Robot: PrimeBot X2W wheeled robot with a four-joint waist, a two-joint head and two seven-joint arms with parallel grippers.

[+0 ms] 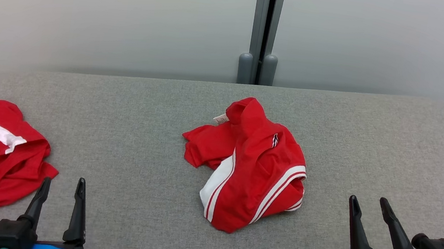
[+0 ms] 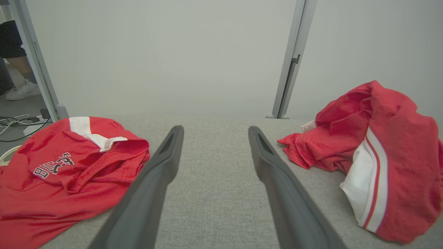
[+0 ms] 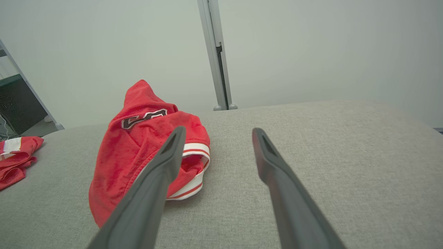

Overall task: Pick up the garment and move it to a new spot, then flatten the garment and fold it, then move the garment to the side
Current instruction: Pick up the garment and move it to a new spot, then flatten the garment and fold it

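red garment [image 1: 250,167] crumpled at centre of desk [image 1: 375,132]; likely soft, light, floppy; pinch a raised fold by the striped hem; left end effector [image 1: 63,181] and right end effector [image 1: 368,199] both released, empty

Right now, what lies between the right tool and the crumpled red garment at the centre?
Only bare grey cushion surface; the head view shows the open right tool apart from the garment, nothing between them.
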